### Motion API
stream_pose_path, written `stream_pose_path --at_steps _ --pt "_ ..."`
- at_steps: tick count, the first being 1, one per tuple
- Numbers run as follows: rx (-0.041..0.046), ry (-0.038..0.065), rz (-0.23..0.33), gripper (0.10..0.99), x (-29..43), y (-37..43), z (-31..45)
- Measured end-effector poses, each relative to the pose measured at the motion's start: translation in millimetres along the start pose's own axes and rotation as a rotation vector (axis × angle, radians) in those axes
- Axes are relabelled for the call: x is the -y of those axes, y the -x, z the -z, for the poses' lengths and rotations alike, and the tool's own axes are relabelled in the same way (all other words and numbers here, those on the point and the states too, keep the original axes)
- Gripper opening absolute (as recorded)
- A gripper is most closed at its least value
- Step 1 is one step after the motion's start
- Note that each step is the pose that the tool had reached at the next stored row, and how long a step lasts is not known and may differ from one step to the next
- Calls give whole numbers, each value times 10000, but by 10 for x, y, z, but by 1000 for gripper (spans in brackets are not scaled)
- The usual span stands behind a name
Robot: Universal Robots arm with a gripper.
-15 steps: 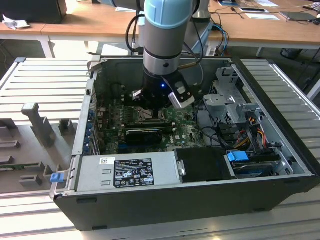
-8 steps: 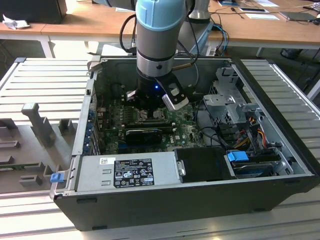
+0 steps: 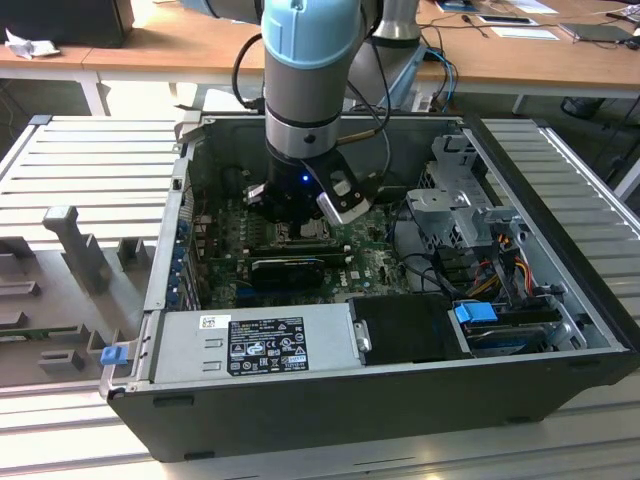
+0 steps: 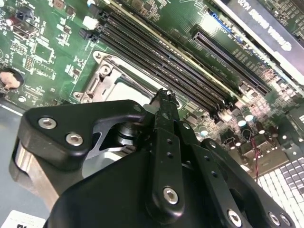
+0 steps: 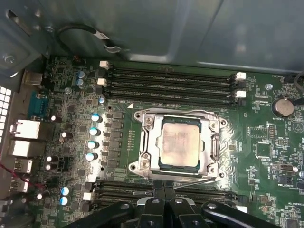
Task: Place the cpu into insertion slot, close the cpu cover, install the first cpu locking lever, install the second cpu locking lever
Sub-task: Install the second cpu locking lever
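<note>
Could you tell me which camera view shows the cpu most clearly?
The first wrist view: the cpu faces the camera, its silver top framed by the cpu cover. In the second wrist view, the gripper hides all but a pale corner. In the exterior view, the arm stands over that spot.

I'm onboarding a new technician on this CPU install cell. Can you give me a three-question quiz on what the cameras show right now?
1. True or false: the cpu already lies in the insertion slot.
2. In the first wrist view, the cpu cover is: A) down, framing the chip; B) standing upright; C) lying on the power supply.
3. In the exterior view, what is the gripper hovering over?

Key
1. True.
2. A.
3. The motherboard inside the open computer case, above the socket area.
</note>
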State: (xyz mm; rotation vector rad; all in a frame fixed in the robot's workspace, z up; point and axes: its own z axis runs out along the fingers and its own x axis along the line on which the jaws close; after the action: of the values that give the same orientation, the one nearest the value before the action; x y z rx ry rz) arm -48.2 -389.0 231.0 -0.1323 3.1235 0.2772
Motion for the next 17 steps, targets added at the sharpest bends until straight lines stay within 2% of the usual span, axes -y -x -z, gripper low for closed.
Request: stream_pose_path --at_steps 8,11,13,17 --pt "3 40 4 106 22 -9 -18" --pt "27 190 8 106 42 -91 -14" --pt "25 394 111 106 65 -112 -34" --pt "-8 538 344 106 93 -116 -102"
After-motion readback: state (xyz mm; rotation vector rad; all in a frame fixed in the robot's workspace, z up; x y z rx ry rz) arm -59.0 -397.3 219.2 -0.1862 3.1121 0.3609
